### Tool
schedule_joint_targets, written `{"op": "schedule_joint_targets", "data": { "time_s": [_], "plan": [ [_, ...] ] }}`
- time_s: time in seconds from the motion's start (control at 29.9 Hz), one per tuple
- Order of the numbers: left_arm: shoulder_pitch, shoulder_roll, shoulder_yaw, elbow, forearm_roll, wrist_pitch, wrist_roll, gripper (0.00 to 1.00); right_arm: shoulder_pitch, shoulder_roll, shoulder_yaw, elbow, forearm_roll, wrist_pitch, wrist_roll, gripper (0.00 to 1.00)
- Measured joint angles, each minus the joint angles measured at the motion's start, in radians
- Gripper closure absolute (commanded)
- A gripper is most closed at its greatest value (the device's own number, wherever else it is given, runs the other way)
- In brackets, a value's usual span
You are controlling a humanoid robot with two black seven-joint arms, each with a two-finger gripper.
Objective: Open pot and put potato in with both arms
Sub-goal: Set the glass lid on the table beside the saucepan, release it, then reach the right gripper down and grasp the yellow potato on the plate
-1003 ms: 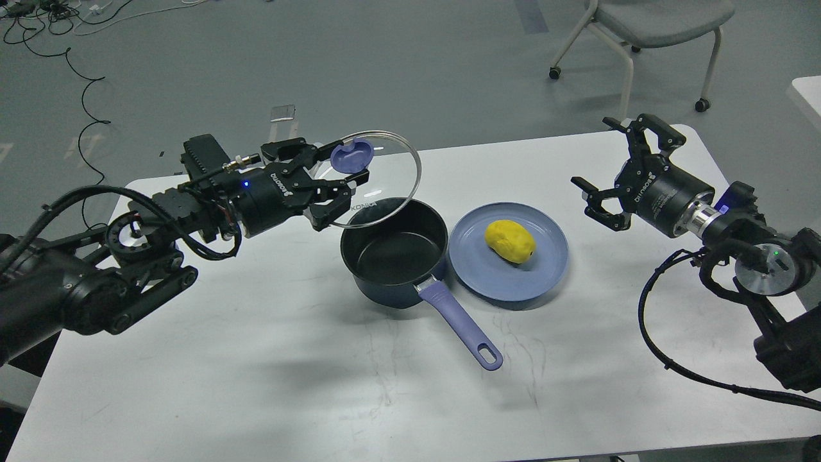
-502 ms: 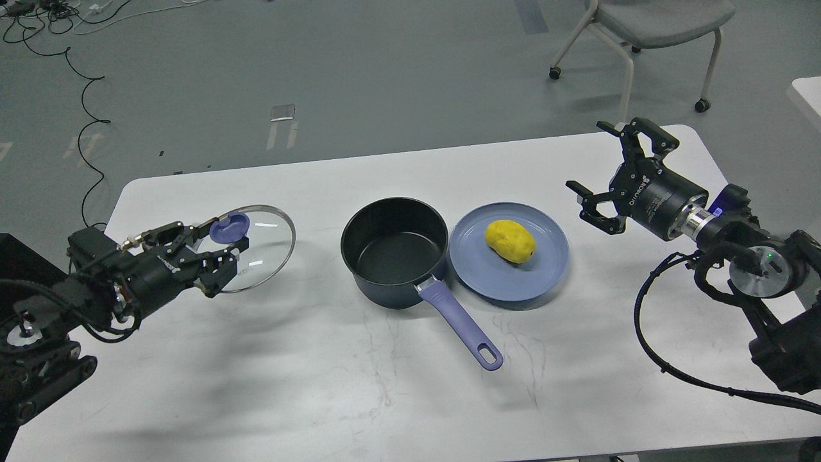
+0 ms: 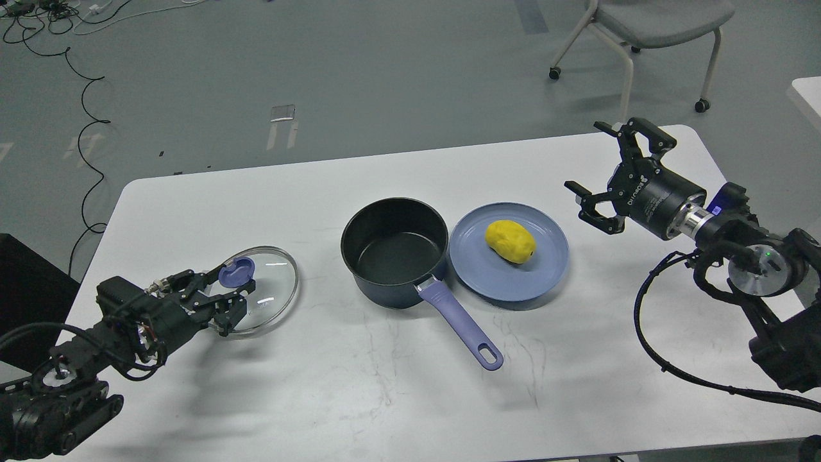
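We are looking down on the white table (image 3: 359, 398) with the pot (image 3: 394, 251) sitting near its middle, mouth open and black inside showing, its periwinkle handle (image 3: 460, 326) pointing toward us and slightly to the right of the pot. Just to the right of the pot, almost touching its wall, the light-blue plate (image 3: 545, 276) is lying flat, and the potato (image 3: 510, 240) is resting on it, a little toward the far side (bright yellow and lumpy, clearly smaller than the pot's mouth). Well to the left of the pot, our left gripper (image 3: 228, 296) is holding the glass lid (image 3: 272, 292) by its purple knob (image 3: 236, 271), fingers closed around that knob; the lid is sitting low over the table at a slight tilt, and we cannot tell whether its rim is touching the surface. Well to the right of the pot, beyond the plate, our right gripper (image 3: 609, 176) is hovering above the table with its fingers spread wide and holding nothing, pointing toward the pot. Behind the pot, off the table on the grey floor, a chair (image 3: 648, 25) is standing
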Motion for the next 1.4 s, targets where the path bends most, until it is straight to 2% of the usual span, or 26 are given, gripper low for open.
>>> {"op": "schedule_joint_targets", "data": {
  "time_s": [0.03, 0.07, 0.13, 0.17, 0.2, 0.5, 0.7, 0.8, 0.94, 1.0, 1.14, 1.34, 1.4],
  "plan": [
    [0.0, -0.003, 0.0, 0.002, 0.0, 0.0, 0.0, 0.51, 0.0, 0.0, 0.0, 0.0, 0.0, 0.0, 0.0, 0.0],
    [0.0, -0.005, 0.0, 0.003, 0.0, 0.0, 0.0, 0.4, 0.0, 0.0, 0.0, 0.0, 0.0, 0.0, 0.0, 0.0],
    [0.0, -0.007, 0.0, 0.003, 0.0, -0.001, 0.0, 0.27, 0.0, -0.001, 0.0, 0.0, 0.0, 0.0, 0.0, 0.0],
    [0.0, -0.007, 0.0, 0.003, 0.0, -0.001, 0.0, 0.06, -0.001, -0.001, 0.0, 0.0, 0.0, 0.0, 0.0, 0.0],
    [0.0, -0.007, 0.0, 0.003, 0.0, -0.002, 0.0, 0.02, -0.001, -0.001, 0.0, 0.0, 0.0, 0.0, 0.0, 0.0],
    [-0.009, -0.008, -0.001, -0.006, -0.171, -0.002, -0.001, 0.02, 0.002, 0.001, -0.007, 0.007, -0.03, 0.001, 0.003, 0.0],
    [-0.066, 0.031, -0.013, -0.099, -0.369, -0.001, 0.0, 0.02, 0.06, -0.05, -0.081, 0.077, -0.318, 0.002, 0.087, 0.03],
    [-0.131, 0.067, -0.016, -0.139, -0.459, -0.001, 0.0, 0.02, 0.13, -0.118, -0.205, 0.105, -0.51, 0.002, 0.098, 0.03],
    [-0.217, 0.082, -0.035, -0.151, -0.611, -0.006, 0.0, 0.02, 0.196, -0.161, -0.339, 0.126, -0.732, -0.002, 0.101, 0.09],
    [-0.25, 0.084, -0.064, -0.151, -0.734, -0.049, 0.0, 0.02, 0.214, -0.168, -0.391, 0.136, -0.882, -0.005, 0.116, 0.09],
    [-0.303, 0.087, -0.107, -0.151, -0.955, -0.176, 0.0, 0.02, 0.249, -0.172, -0.487, 0.145, -1.151, -0.009, 0.18, 0.09],
    [-0.326, 0.105, -0.168, -0.164, -1.123, -0.455, 0.0, 0.02, 0.324, -0.161, -0.618, 0.116, -1.362, -0.035, 0.207, 0.09],
    [-0.324, 0.112, -0.204, -0.189, -1.145, -0.571, 0.0, 0.02, 0.348, -0.15, -0.671, 0.086, -1.414, -0.036, 0.214, 0.08]
  ]
}}
